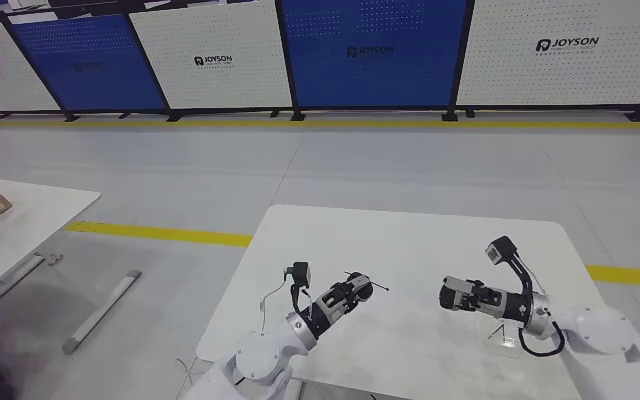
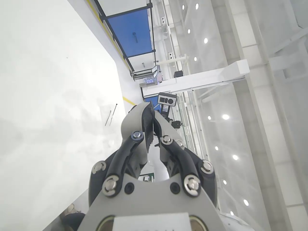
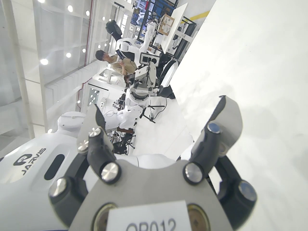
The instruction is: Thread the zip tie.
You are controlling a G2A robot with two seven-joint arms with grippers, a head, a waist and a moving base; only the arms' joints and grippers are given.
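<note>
The left gripper (image 1: 360, 286) is pinching the zip tie (image 1: 378, 287) crosswise above the counter (image 1: 420, 235), fingers (image 2: 145, 123) pressed together. The right gripper (image 1: 447, 295) is hovering opposite, spread and empty. Some spare ties (image 2: 110, 116) are lying on the counter near the right arm. The thin tie may be flexing, so its tip could be missing the head's slot or twisting out of the pinch. Logos are showing on the panels (image 1: 370, 70) behind, and a printed label (image 3: 149, 217) on each wrist.

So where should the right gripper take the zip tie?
By the free end of the zip tie sticking out of the shut left gripper, coming level from the side of the right gripper: that end points toward it, and it is open.
</note>
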